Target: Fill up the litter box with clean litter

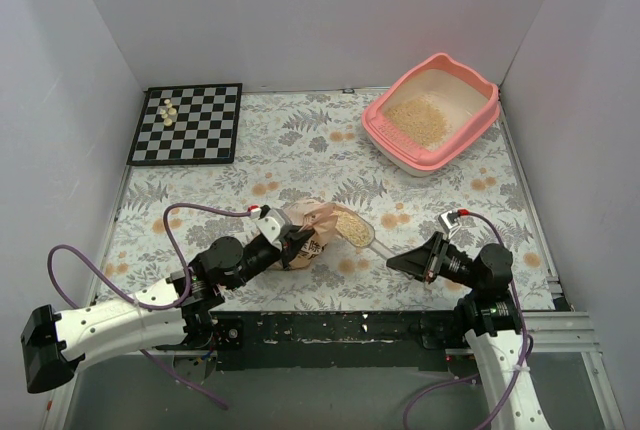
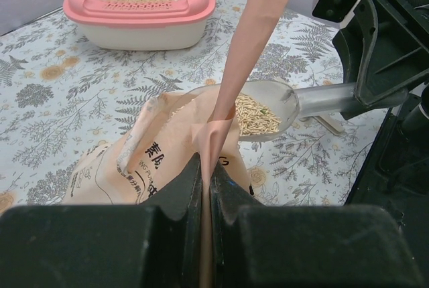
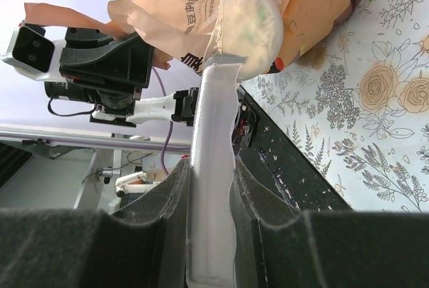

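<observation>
ok so the left gripper (image 2: 206, 175) is clamped right down on a pulled-up strip of the peach bag (image 2: 154, 161); jaws basically together with just that thin fold between them; the right gripper (image 3: 211, 167) is partway closed and squeezing the flat grey handle (image 3: 213, 127) of the clear scoop (image 2: 268, 104); the scoop bowl sits at the bag's mouth, touching the paper, with a load of tan granules (image 2: 255, 115) in it

the litter box (image 1: 392, 147) is way over in the far right corner of the table (image 1: 300, 150), well apart from both arms; clean litter (image 1: 420, 118) is piled loosely on its pale floor, more towards the front wall

room-wise: a long stretch of floral cloth runs between scoop and box; the box's far corner is close to the right wall (image 1: 580, 100); a chessboard (image 1: 187, 123) with a few pale pieces (image 1: 168, 110) sits far left, near the left wall and well off that path; the bag is near the front edge, just beyond the black base rail (image 1: 330, 328)

hard to see: from above the left fingertips are tucked in behind the crumpled bag; in the left wrist view the stretched strip crosses over part of the scoop bowl, and the box is cut off at the top edge; the bag's print is only partly readable; can't tell how much is in the bag
</observation>
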You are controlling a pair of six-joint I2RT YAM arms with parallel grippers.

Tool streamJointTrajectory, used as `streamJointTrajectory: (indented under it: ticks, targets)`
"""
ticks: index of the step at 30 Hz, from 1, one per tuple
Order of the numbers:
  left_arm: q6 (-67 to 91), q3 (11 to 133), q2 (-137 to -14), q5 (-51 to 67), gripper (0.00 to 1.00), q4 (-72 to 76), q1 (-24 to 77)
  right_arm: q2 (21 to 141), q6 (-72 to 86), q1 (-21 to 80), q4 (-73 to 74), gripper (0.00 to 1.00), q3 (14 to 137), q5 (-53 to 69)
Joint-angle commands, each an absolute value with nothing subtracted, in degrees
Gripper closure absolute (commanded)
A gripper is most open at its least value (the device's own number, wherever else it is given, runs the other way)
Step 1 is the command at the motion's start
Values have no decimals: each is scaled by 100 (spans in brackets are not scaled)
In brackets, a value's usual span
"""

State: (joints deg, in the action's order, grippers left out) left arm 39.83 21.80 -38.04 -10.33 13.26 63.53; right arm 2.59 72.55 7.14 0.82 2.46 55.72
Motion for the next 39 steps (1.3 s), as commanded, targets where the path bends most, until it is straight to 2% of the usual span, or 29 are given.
streamJointTrajectory:
  ticks: [1, 19, 25, 39]
  targets:
    - [4017, 2267, -3665, -1143, 100, 1591, 6372, -147, 7593, 703, 316, 99, 404, 5441]
    - [4166, 2671, -3753, -1854, 100, 1389, 6381, -114, 7954, 703, 615, 99, 1493, 5045]
    - [4096, 2821, -3718, -2039, 100, 1345, 6381, 307, 7831, 694, 624, 99, 1810, 4720]
    - [4228, 2637, -3770, -1758, 100, 1415, 6372, 1309, 8350, 694, -1098, 99, 1925, 3367]
